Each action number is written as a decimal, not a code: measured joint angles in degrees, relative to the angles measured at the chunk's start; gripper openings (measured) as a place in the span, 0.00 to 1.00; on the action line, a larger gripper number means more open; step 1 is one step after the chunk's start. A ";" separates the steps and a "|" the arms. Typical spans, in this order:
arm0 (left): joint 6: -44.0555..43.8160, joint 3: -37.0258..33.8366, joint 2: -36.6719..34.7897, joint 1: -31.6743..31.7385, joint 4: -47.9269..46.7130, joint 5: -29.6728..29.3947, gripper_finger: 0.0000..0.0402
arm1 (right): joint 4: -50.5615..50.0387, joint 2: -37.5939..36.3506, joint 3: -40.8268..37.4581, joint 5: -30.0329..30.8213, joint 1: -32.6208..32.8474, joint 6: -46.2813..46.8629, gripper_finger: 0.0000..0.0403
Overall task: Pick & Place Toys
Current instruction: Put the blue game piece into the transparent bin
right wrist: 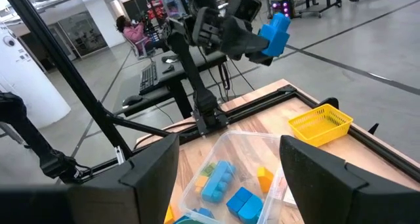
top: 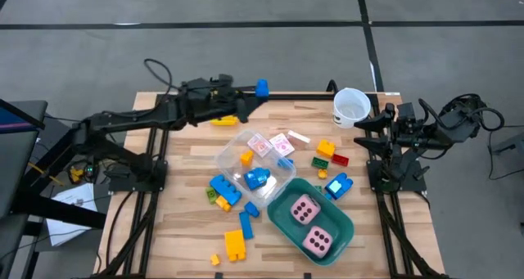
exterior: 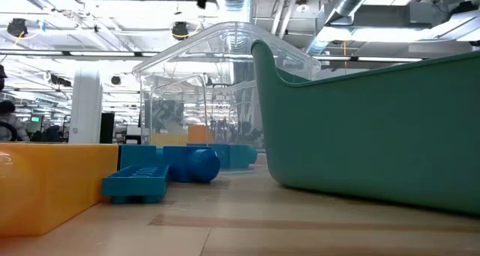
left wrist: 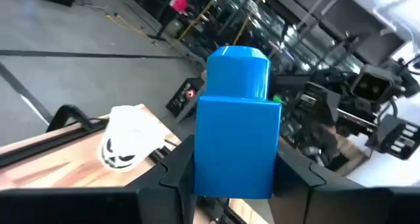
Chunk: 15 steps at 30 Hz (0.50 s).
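Observation:
My left gripper [top: 254, 89] is shut on a blue one-stud brick [left wrist: 233, 142] and holds it high over the table's far edge. The same brick [right wrist: 275, 32] shows in the right wrist view. Other toys lie below: bricks inside a clear box [top: 254, 160], loose bricks [top: 225, 189] on the wood, small pink-white cards [top: 282, 141], and two pink dice [top: 304, 209] in the teal tub [top: 336, 230]. My right gripper [right wrist: 230, 178] waits open at the table's right edge, nothing between its fingers. My left gripper pinches the blue brick between its two fingers, one on each of two opposite side walls [left wrist: 200, 165]. The fingers [left wrist: 295, 175] come in level from the table's left. The brick is tilted with its stud [left wrist: 237, 69] toward the table's far side, lifted clear of the table.
A white cup [top: 352, 105] stands at the far right of the table. A small yellow basket [right wrist: 320, 122] sits below my left arm. Red, green and yellow bricks [top: 327, 155] lie right of the clear box. A large yellow brick [exterior: 45, 185] is near the front.

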 joint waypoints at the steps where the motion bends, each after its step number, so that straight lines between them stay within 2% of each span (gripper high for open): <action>1: 0.92 2.06 1.14 -0.29 -1.24 0.02 0.32 | 0.00 0.00 0.01 0.00 -0.01 0.00 0.63; 9: 4.18 16.79 8.84 -1.27 -15.15 3.13 0.32 | -0.19 0.00 0.00 0.22 0.00 -0.02 0.63; 15: 4.24 21.02 12.91 -2.93 -21.67 4.03 0.32 | -1.06 0.00 0.01 1.30 0.00 -0.02 0.63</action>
